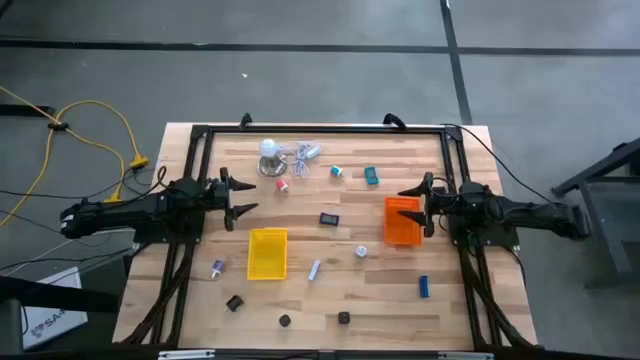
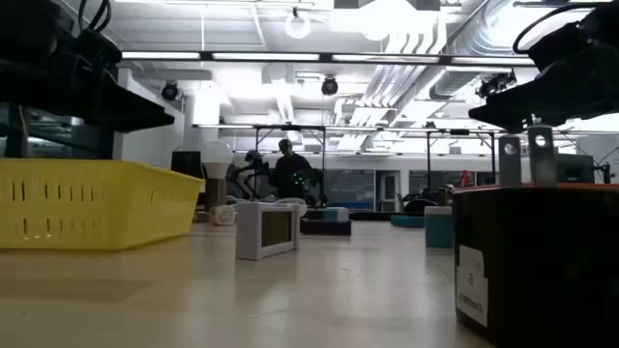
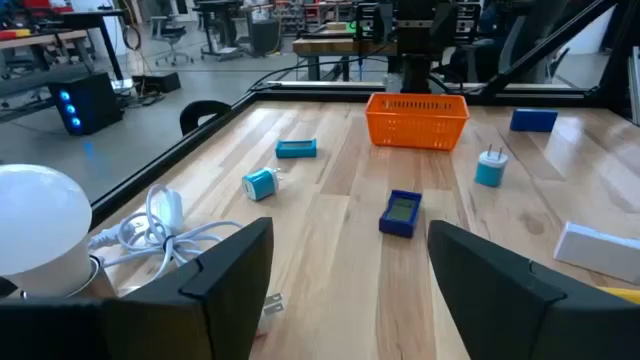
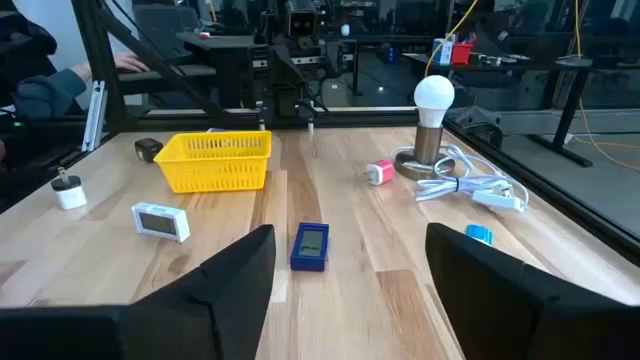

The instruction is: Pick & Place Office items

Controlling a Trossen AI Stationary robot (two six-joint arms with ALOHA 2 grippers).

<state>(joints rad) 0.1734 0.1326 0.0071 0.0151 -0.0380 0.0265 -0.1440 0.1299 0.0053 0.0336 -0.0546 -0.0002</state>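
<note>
Office items (image 1: 329, 219) scattered between both arms' spread fingers (image 3: 235, 265), untouched.

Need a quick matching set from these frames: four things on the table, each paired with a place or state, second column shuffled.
Column 1:
1. yellow tray
2. orange tray
3. dome lamp
4. left gripper

Column 2:
A. right beside the right gripper
B. far edge of the table, by a coiled pale cord
C. open, holding nothing
D. left of centre on the table, nearer the left arm

Pairs: 1-D, 2-A, 3-B, 4-C
</note>
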